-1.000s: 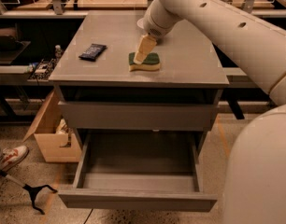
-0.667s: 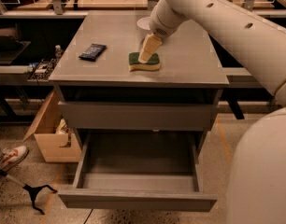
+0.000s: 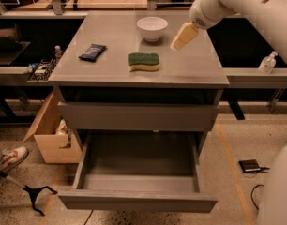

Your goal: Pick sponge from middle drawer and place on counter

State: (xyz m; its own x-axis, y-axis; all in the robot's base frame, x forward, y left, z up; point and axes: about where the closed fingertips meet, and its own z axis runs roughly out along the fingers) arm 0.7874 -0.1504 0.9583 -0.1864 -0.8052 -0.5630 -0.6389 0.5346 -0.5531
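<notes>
The gripper (image 3: 182,36) hangs above the right rear area of the counter (image 3: 110,71), just right of a white bowl (image 3: 152,28) and well apart from the sponge (image 3: 144,62). Whether the gripper is open or closed cannot be determined; nothing is seen in its grasp. The sponge lies flat near the centre of the counter, green face up, with the yellow layer visible along its front edge. A flat black packet (image 3: 92,52) lies on the counter to the left of the sponge. Below, the middle drawer (image 3: 139,203) is pulled out, with no contents visible. A cardboard box (image 3: 46,137) stands on the floor to the left of the cabinet.
</notes>
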